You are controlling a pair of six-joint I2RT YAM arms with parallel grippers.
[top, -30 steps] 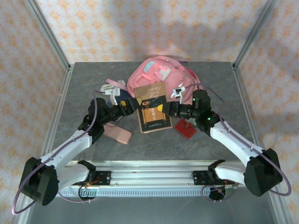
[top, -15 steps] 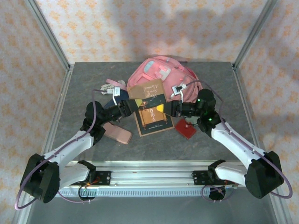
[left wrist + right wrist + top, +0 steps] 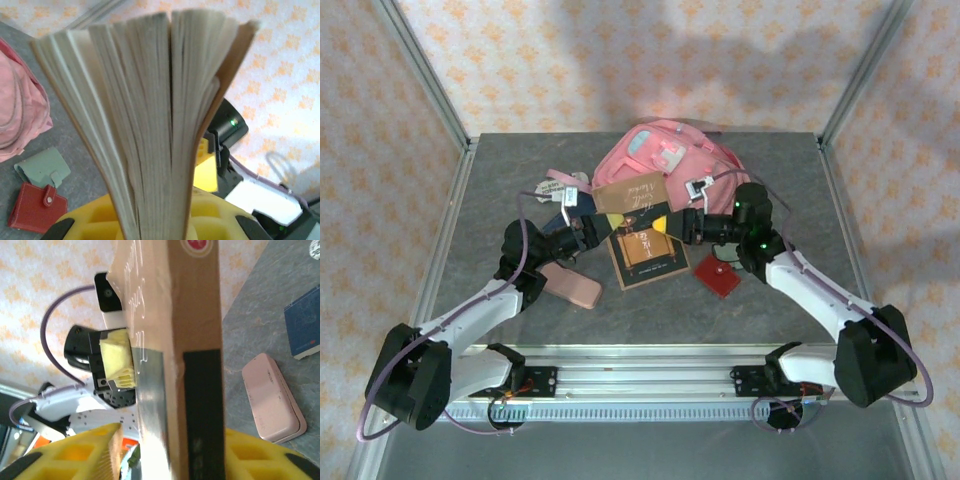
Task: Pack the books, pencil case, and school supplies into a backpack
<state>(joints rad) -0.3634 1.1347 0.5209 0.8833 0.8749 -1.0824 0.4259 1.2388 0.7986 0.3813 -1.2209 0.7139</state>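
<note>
Left gripper (image 3: 593,228) clamps brown book (image 3: 645,250) by fanned pages; right gripper (image 3: 682,228) hold unclear. A slip could drop it short of backpack (image 3: 660,160).

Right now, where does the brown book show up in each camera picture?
Top external: brown book at centre, in front of the pink backpack.
Left wrist: fanned page edges, centre.
Right wrist: cover upright through the middle.
Shared landmark: the orange-patterned wall.
</note>
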